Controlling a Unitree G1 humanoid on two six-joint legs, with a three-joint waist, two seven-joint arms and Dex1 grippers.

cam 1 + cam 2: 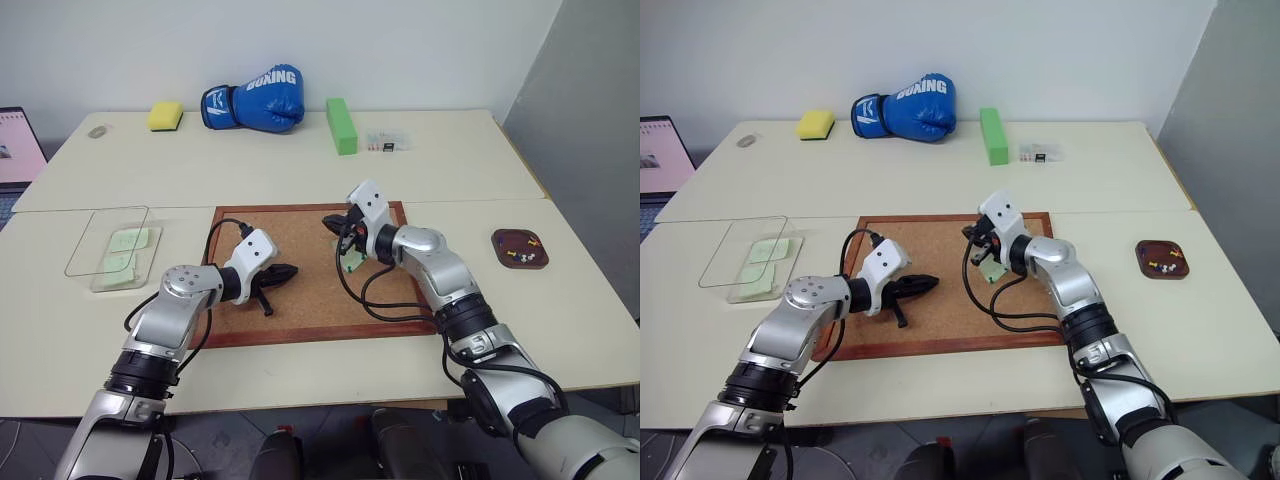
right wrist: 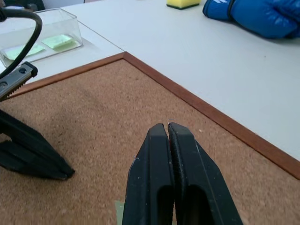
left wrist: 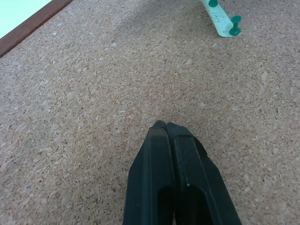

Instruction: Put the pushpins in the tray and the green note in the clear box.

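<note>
Pushpins with yellow and red heads (image 1: pixel 521 254) lie in a small dark brown tray with rounded corners (image 1: pixel 519 248) on the pale table's (image 1: pixel 300 165) right side, as the head camera's left eye shows. A wood-framed corkboard (image 1: pixel 310 300) lies at the table's centre. The left gripper (image 1: pixel 285 271) hovers low over the cork with its black fingers clenched together, holding nothing. The right gripper (image 1: pixel 338 222) sits above the board's far part, fingers pressed shut, with a small pale green paper note (image 1: pixel 354 264) just beneath it; whether it grips a pin cannot be told. At the left, a shallow clear plastic box (image 1: pixel 82 255) holds two pale green slips. Along the far edge sit a yellow sponge (image 1: pixel 165 116), a blue boxing glove (image 1: pixel 255 98), a bright green block (image 1: pixel 341 125) and a small clear packet (image 1: pixel 386 142).

From the left wrist, the closed fingers (image 3: pixel 174 178) point across bare cork toward the note's edge, where two green-headed pins (image 3: pixel 236 26) stand in it.

From the right wrist, the shut fingers (image 2: pixel 176 178) hang over the cork, a corner of the note showing below them; the left gripper, the clear box, the sponge and the glove lie beyond.
</note>
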